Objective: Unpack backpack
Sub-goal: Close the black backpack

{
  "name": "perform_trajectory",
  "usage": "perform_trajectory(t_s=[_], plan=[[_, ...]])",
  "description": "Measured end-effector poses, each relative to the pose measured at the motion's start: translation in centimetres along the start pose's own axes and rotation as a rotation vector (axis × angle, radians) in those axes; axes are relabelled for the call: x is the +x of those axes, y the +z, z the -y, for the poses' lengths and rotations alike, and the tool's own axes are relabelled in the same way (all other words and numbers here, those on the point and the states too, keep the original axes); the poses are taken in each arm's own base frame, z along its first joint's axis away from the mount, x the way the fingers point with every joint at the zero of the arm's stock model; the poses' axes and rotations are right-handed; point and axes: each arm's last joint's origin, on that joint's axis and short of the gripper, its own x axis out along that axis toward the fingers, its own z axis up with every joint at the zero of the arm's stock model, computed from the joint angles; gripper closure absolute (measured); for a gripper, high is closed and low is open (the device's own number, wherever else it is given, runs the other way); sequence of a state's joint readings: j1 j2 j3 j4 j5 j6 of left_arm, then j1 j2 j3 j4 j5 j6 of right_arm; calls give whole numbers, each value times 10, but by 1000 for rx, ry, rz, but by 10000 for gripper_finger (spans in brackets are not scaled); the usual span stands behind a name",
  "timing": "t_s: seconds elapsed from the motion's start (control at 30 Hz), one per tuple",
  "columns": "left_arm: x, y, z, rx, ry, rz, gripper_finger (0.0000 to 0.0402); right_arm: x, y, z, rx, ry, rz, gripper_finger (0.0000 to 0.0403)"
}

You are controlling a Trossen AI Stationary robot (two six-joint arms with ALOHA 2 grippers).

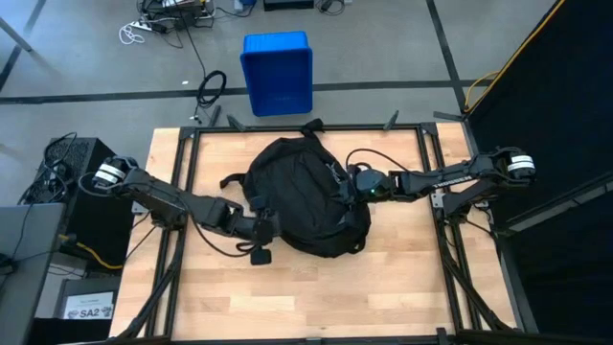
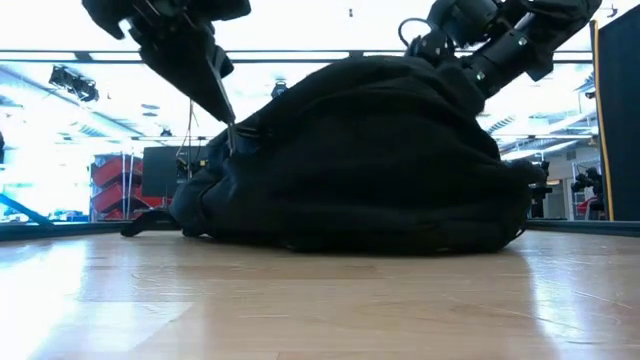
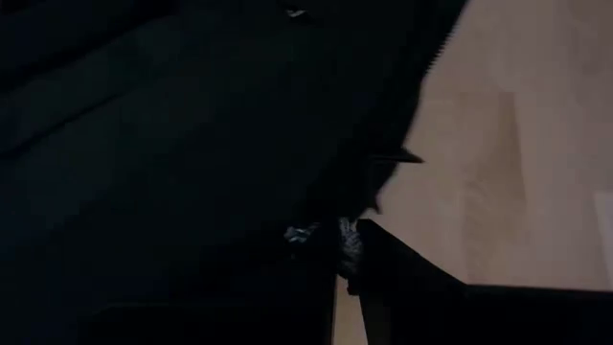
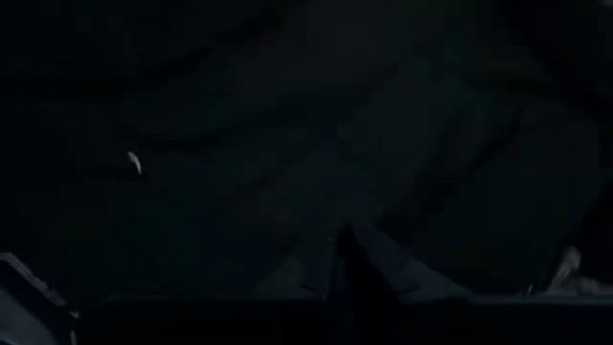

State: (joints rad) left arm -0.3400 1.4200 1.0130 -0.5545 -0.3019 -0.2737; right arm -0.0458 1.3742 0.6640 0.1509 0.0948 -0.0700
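Wooden table (image 1: 306, 297) is carrying the backpack (image 1: 305, 196) at its middle.
Left gripper (image 1: 265, 223) is pinching, seemingly, a grey zipper pull (image 3: 305, 234) at the bag's left edge; right gripper (image 1: 356, 185), fingers pressed together, is resting against its right side.
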Motion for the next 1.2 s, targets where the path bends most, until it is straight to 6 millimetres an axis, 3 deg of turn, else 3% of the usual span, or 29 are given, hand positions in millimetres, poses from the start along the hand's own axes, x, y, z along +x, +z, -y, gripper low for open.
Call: perform_trajectory(t_s=[0.4,0.53,0.73,1.0,1.2], plan=[[-3,0,4,67,16,8,401,-24,56,-40,-56,362,332,393],[-10,12,4,102,28,49,401,-10,52,-57,-60,432,327,395],[-23,31,6,145,17,130,401,31,39,-72,-39,442,219,400],[-31,38,13,162,-11,179,401,69,25,-54,65,284,110,401],[-25,37,16,166,-17,164,401,62,35,-42,77,262,163,401]])
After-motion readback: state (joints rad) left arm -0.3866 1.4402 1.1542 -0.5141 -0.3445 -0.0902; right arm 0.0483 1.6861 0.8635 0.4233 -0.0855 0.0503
